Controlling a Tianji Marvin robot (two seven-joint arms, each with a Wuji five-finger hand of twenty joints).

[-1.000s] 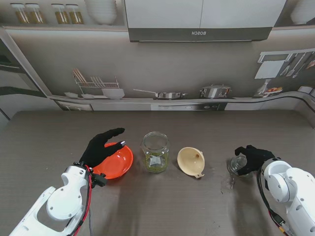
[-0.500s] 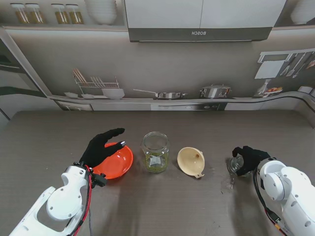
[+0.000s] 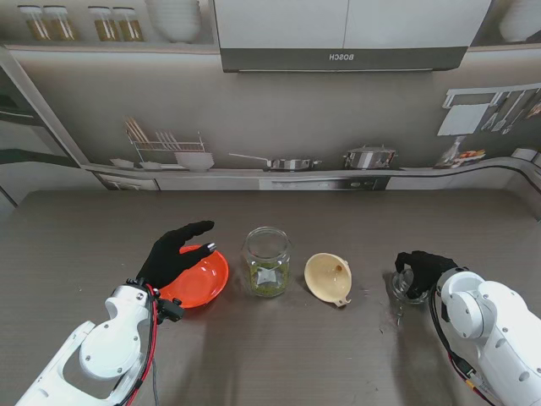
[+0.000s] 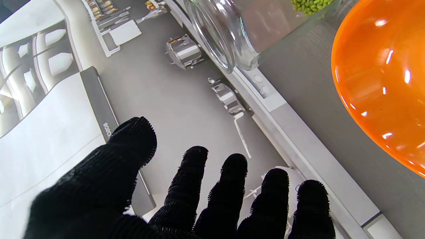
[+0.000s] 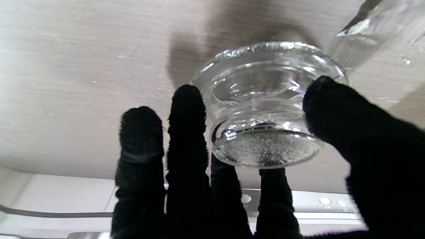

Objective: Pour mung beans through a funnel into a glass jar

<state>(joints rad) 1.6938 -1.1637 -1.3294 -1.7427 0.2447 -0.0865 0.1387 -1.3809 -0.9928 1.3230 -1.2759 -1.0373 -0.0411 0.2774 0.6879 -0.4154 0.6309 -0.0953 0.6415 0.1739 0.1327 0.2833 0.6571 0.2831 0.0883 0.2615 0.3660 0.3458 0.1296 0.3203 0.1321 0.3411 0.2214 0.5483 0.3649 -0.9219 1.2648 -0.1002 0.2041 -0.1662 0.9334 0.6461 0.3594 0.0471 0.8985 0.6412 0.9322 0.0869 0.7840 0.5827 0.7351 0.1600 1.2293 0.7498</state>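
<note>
The glass jar (image 3: 267, 260) stands upright mid-table with green mung beans (image 4: 310, 5) in its bottom. To its right the cream funnel (image 3: 328, 277) lies on the table, apart from the jar. The orange bowl (image 3: 201, 277) sits left of the jar and looks empty. My left hand (image 3: 173, 252) hovers open over the bowl's left rim, fingers spread (image 4: 232, 186), holding nothing. At the right, my right hand (image 3: 423, 269) is curled around a round glass lid (image 5: 265, 109) resting on the table, with the thumb on one side and the fingers on the other.
A small clear glass piece (image 5: 375, 30) lies on the table just beside the lid. The table's far edge meets a printed kitchen backdrop (image 3: 270, 127). Bare wood-grain table top (image 3: 279, 355) stretches between my two arms.
My right hand has shifted slightly left and drawn closer around the glass lid. The left hand, jar, funnel and bowl have not moved.
</note>
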